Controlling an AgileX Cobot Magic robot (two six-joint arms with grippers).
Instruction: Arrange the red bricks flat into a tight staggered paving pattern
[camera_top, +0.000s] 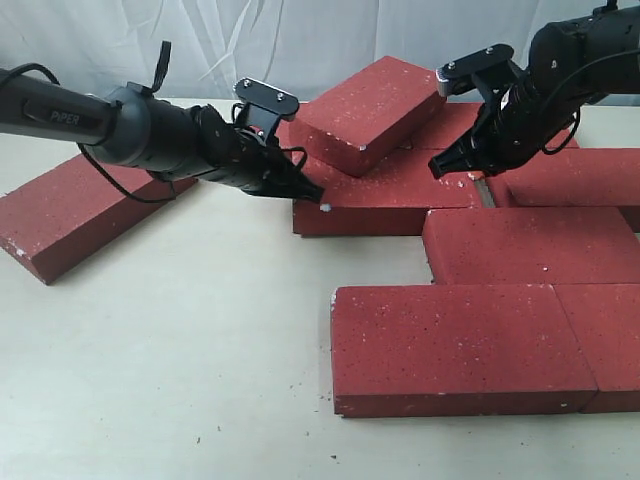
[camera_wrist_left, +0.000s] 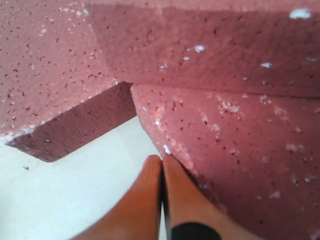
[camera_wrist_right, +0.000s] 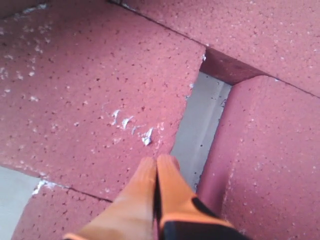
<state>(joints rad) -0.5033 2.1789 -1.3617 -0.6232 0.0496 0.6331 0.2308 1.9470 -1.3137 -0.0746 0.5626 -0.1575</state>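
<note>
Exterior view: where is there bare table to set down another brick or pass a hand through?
The widest bare table lies between the lone left brick and the front brick row. Back right is crowded: a tilted brick rests on others, with the left end effector and right end effector beside it.

Red bricks lie flat on the table, a tilted brick propped on them and a lone brick apart at the left. The left gripper points at a flat brick's corner. The right gripper hangs beside the tilted brick.
</note>
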